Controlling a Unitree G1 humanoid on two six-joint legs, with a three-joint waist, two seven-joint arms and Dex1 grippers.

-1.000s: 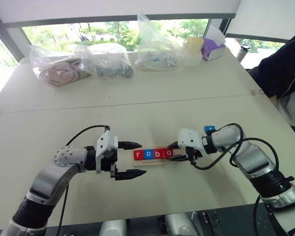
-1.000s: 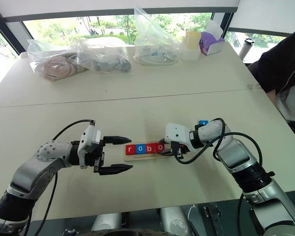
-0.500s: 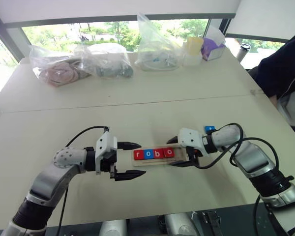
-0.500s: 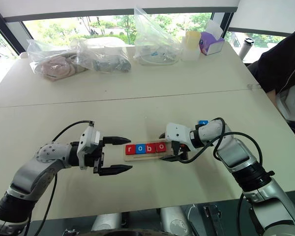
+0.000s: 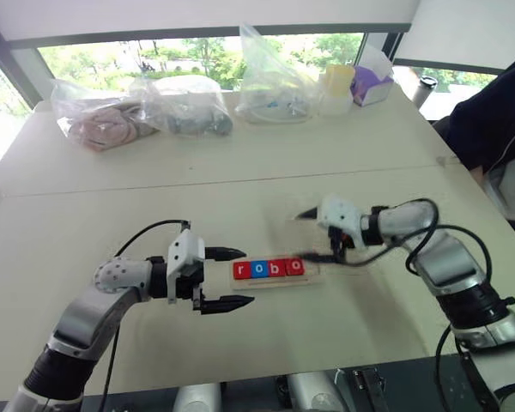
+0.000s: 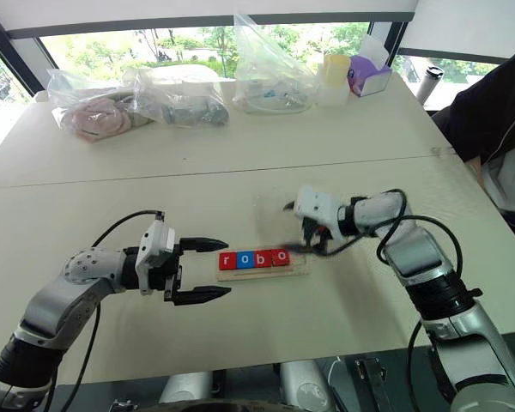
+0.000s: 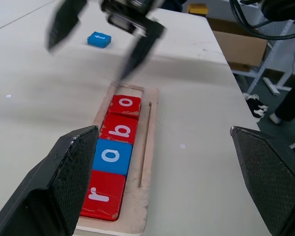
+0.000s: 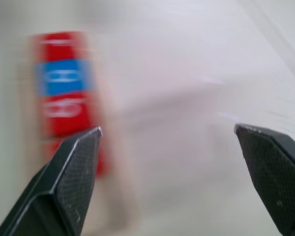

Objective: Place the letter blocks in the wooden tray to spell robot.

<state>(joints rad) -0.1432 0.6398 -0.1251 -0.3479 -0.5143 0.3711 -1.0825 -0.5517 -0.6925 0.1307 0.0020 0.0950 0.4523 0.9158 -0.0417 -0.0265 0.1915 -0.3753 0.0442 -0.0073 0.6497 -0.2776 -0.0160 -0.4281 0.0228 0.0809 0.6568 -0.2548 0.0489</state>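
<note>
Now my right claw (image 5: 307,233) hangs wide open and empty above the wooden tray (image 7: 148,147) holding r-o-b-o, left claw (image 5: 230,278) open beside it, blue t block (image 7: 99,39) loose on the counter (image 5: 240,180).

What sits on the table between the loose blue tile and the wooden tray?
In the left wrist view, only bare tabletop lies between the blue tile and the wooden tray; the right hand hangs above.

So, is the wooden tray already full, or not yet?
Not yet. The wooden tray holds four letter blocks reading r, o, b, o; its last slot is empty, and the blue t block lies outside on the table.
</note>
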